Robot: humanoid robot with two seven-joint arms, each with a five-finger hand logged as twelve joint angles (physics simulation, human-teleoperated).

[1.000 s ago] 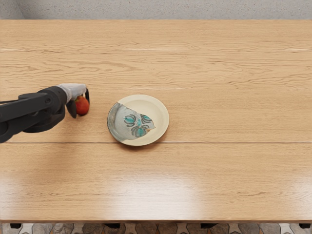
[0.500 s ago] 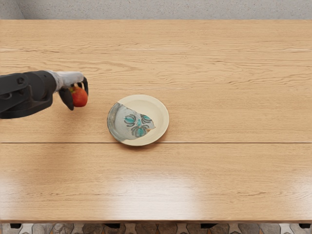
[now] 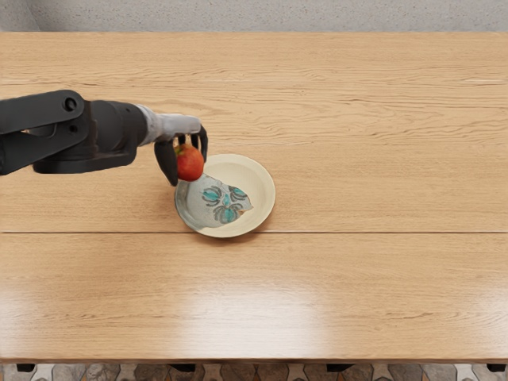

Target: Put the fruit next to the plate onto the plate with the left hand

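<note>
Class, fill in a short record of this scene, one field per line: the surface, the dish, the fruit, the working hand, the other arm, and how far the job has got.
surface: wooden table
dish: round cream plate with a grey and teal pattern, left of the table's centre
fruit: red fruit, held over the plate's upper-left rim
working hand: left hand, fingers curled around the fruit, arm coming in from the left
other arm: not in view
progress: fruit lifted and brought to the plate, not yet set down
</note>
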